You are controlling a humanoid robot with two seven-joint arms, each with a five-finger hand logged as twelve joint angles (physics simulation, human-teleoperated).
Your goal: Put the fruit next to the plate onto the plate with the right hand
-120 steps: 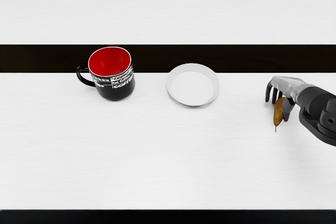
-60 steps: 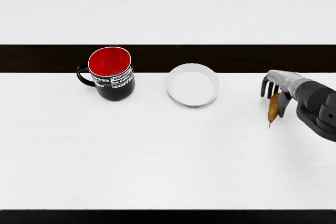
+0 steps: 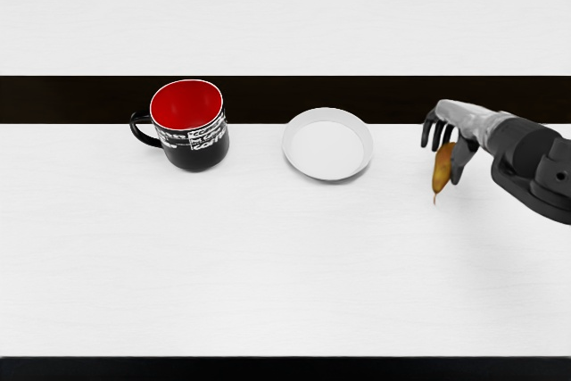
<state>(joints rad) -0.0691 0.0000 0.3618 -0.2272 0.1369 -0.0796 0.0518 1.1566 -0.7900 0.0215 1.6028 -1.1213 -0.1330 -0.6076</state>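
A white round plate (image 3: 327,143) sits on the white table near its far edge, with nothing on it. My right hand (image 3: 443,142) comes in from the right edge and is shut on a small brownish-yellow fruit (image 3: 441,173), which hangs below the curled fingers, lifted off the table. The hand and fruit are to the right of the plate, a short gap away from its rim. The left arm does not show.
A black mug with a red inside (image 3: 188,125) stands to the left of the plate, handle pointing left. A dark gap runs behind the table's far edge (image 3: 285,100).
My right hand has moved left and slightly up with the fruit in it, drawing closer to the plate. The plate and mug have not moved.
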